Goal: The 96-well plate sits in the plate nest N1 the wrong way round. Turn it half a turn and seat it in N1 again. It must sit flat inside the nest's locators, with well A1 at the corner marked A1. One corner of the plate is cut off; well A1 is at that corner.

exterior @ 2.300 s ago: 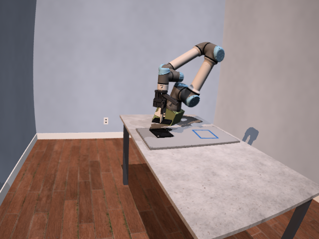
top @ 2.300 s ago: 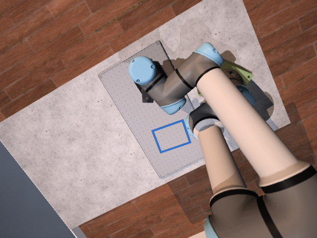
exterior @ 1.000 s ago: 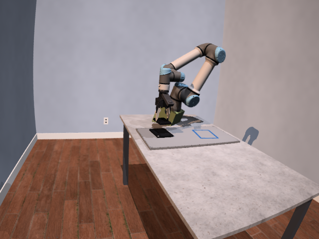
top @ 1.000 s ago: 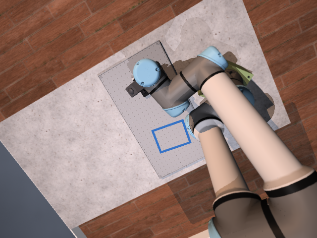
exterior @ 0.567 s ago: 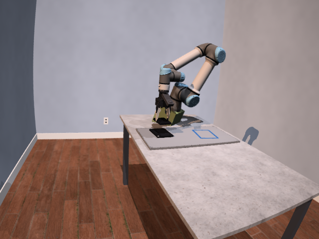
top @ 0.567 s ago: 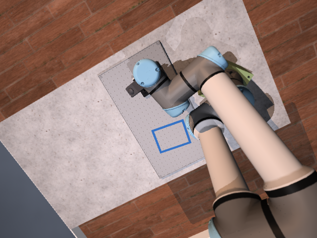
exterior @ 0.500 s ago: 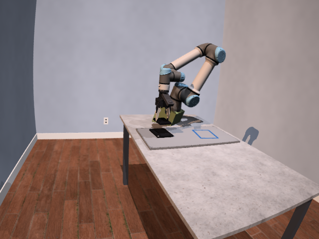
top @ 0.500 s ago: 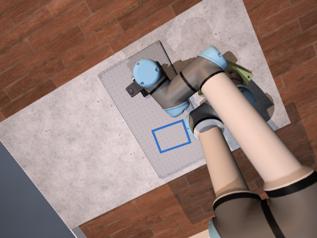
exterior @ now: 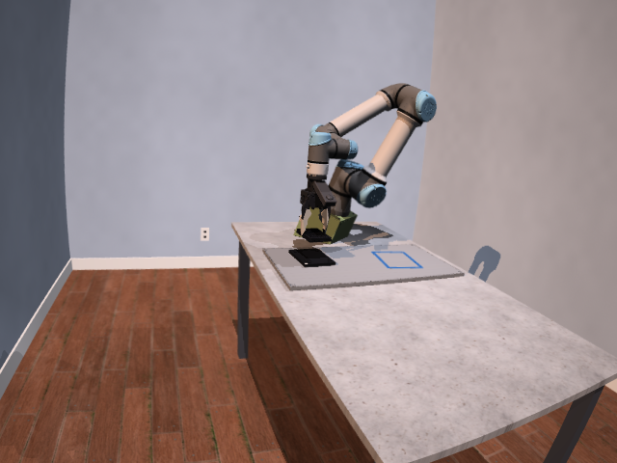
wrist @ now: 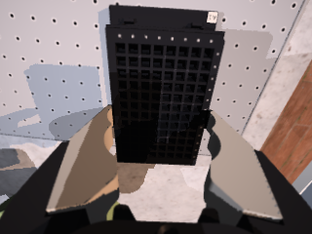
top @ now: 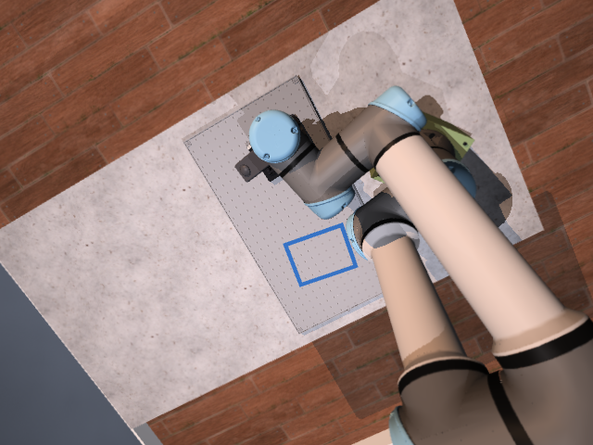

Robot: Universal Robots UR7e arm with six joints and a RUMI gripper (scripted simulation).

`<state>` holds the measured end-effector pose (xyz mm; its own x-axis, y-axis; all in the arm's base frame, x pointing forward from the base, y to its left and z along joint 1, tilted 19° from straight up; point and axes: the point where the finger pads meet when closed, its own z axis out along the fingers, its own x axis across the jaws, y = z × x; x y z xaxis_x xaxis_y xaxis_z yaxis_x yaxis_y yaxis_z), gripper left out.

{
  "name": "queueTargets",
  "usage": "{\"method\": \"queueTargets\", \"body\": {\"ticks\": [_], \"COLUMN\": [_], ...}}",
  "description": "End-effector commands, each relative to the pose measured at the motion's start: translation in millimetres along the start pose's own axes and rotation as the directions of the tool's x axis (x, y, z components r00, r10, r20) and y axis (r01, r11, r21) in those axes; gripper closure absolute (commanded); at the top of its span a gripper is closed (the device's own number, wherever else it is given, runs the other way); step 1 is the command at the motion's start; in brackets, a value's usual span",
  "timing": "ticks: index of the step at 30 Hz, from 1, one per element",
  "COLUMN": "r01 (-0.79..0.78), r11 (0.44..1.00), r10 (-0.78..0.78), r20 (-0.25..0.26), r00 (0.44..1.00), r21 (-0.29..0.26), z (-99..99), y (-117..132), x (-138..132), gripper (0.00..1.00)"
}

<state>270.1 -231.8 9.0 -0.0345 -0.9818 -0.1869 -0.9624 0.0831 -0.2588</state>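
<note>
The gripper is clamped on the black 96-well plate, one tan finger pressed against each long side near the end closest to the wrist camera. In the exterior view the plate hangs level in the gripper, lifted clear above the plate nest N1.

All positions below are stated relative to the nest. In the wrist view the nest shows as a black strip past the plate's far edge, with a small white corner label at its far right; the lettering is too small to read. The plate covers most of the nest in this view. Which corner of the plate is cut off cannot be determined.

The nest sits on the grey perforated board. A blue rectangular outline lies on the same board, well apart from the nest, to its right in the exterior view. The board rests on a marbled table.

In the top view the arm's wrist hides both nest and plate.
</note>
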Motion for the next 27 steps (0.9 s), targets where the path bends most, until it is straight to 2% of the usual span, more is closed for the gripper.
{"method": "queueTargets", "body": {"ticks": [1,27], "r01": [0.000,0.000], "r11": [1.000,1.000], "r10": [0.000,0.000], "r20": [-0.001,-0.001], "r00": [1.000,1.000], "r21": [0.000,0.000], "z": [5.4,45.5], "y": [-0.1,-0.2], "x": [0.3,0.6], "gripper": [1.00,1.00]}}
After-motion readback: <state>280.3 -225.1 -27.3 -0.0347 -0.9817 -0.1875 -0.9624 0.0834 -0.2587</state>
